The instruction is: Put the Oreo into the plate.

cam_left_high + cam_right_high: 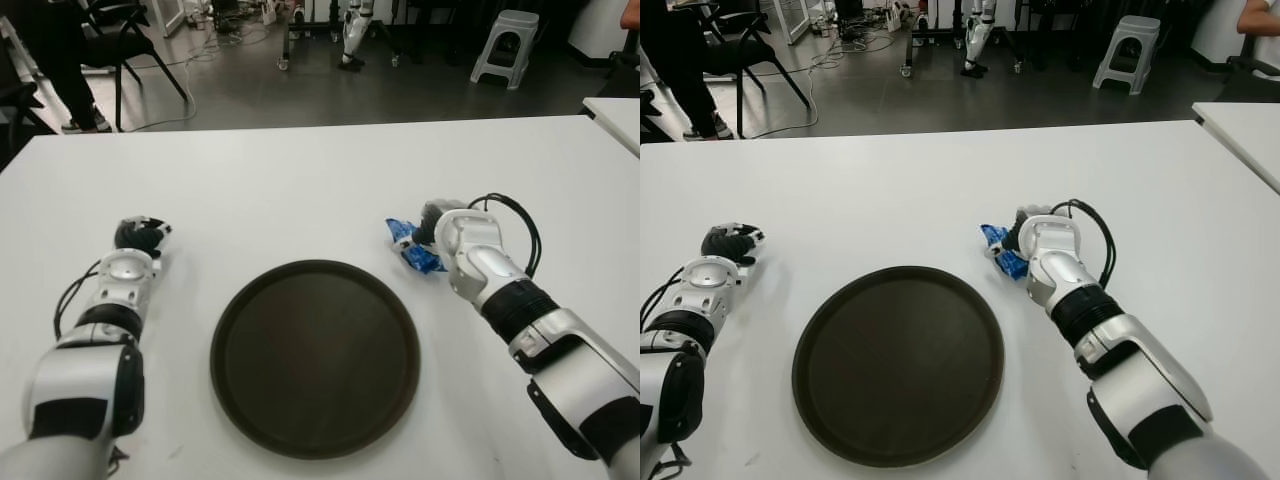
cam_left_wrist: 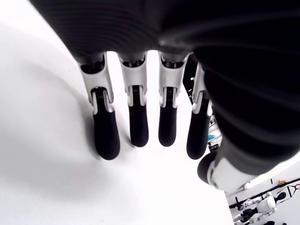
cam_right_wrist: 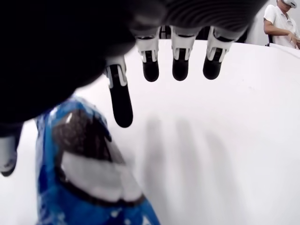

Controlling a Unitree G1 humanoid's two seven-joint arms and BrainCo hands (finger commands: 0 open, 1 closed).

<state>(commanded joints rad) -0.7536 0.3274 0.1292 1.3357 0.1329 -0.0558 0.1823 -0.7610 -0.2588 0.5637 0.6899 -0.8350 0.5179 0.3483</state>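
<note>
The Oreo point(image 1: 411, 247) is a blue packet lying on the white table point(image 1: 300, 190), just right of the plate's far right rim. The plate point(image 1: 315, 360) is a dark round tray with nothing on it, near the table's front edge. My right hand point(image 1: 430, 230) is at the packet's right side. In the right wrist view its fingers point(image 3: 119, 98) stretch out above the Oreo point(image 3: 86, 164) without closing on it, so the hand is open. My left hand point(image 1: 140, 236) shows left of the plate, with straight fingers point(image 2: 138, 126) holding nothing.
Beyond the table's far edge are black chairs point(image 1: 120, 40), a grey stool point(image 1: 505, 45) and a person's legs point(image 1: 65, 70) on the floor. A second white table point(image 1: 618, 115) starts at the right edge.
</note>
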